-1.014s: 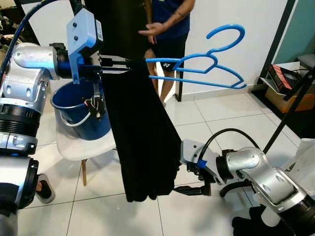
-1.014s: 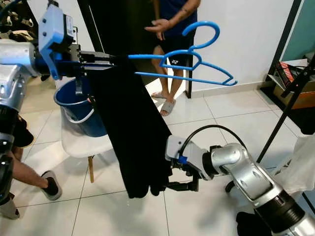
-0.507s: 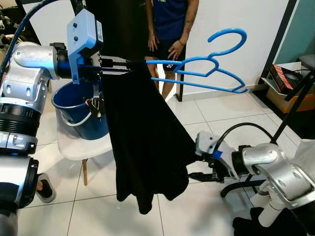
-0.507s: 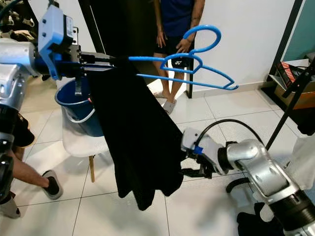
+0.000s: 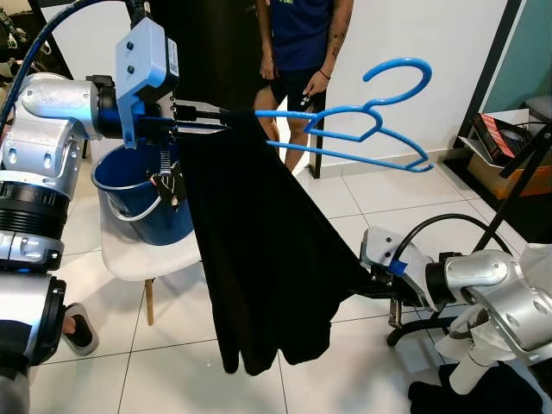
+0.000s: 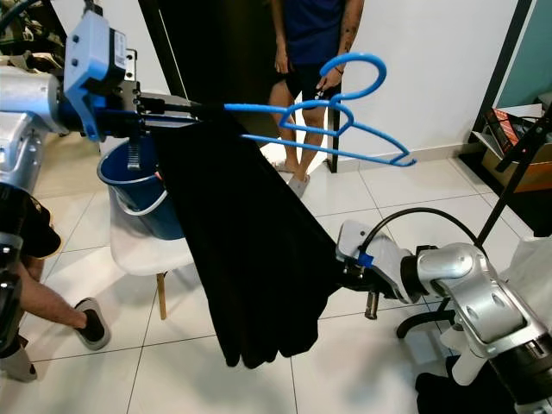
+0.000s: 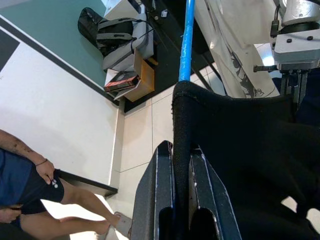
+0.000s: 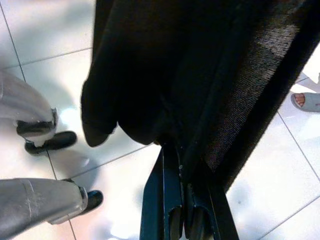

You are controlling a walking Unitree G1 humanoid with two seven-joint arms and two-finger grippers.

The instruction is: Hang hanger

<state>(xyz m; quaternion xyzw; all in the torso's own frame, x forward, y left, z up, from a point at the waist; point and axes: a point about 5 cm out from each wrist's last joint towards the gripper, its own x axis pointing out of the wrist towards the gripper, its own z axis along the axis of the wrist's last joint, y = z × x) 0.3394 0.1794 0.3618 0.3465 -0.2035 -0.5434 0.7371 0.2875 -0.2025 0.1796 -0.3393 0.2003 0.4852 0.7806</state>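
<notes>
A blue plastic hanger [image 5: 354, 121] sticks out level at chest height, hook [image 5: 401, 73] pointing up toward the white wall. A black garment [image 5: 259, 259] drapes from its near end. My left gripper [image 5: 211, 116] is shut on that end of the hanger, pinching cloth and the hanger's blue bar [image 7: 186, 40] together between its fingers [image 7: 162, 175]. Low on the right, my right gripper [image 5: 362, 289] is shut on the garment's side edge and holds it out to the right. Black cloth [image 8: 200, 75] hangs over the right gripper [image 8: 176, 150].
A person [image 5: 297, 52] stands behind the hanger by the wall. Under my left arm, a blue bucket [image 5: 138, 194] sits on a white chair [image 5: 142, 259]. A black rack pole [image 5: 509, 198] slants at the right, a cardboard box [image 5: 496, 142] behind it. White tile floor [image 5: 172, 371] lies below.
My right gripper has moved right, drawing the garment's lower edge out sideways. The person has lowered a raised hand. My left arm and the hanger have hardly moved.
</notes>
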